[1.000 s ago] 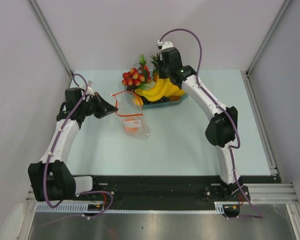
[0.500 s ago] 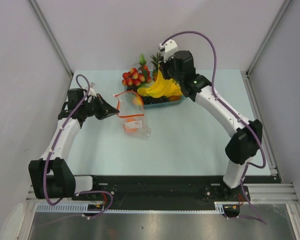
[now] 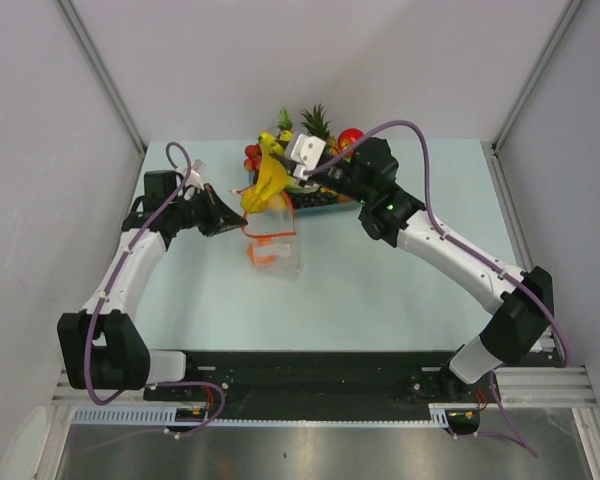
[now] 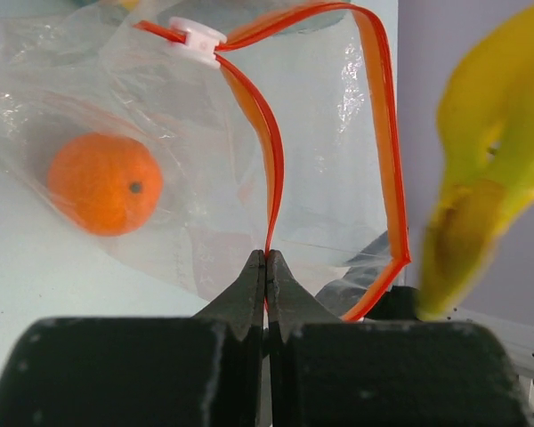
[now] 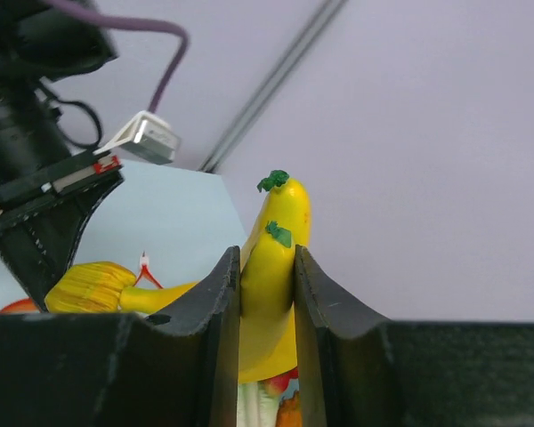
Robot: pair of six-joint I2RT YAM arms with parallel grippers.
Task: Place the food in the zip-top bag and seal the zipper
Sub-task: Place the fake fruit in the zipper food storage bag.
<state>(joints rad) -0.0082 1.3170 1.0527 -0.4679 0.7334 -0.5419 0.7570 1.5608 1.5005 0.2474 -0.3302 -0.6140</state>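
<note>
Close beside zip-top bag [image 3: 276, 250], banana bunch [image 3: 266, 183] in right hand [image 5: 266, 260]

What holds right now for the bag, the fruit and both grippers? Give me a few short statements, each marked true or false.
1. The left gripper is shut on the bag's red strip. True.
2. The orange is outside the bag. False: the orange sits inside it.
3. The right gripper is clamped on the bananas. True.
4. The bag's mouth is zipped shut. False: the red strip gapes in a wide loop, with the white slider at one end.
5. The bananas are inside the bag. False: they hang outside it, close by the open mouth.
</note>
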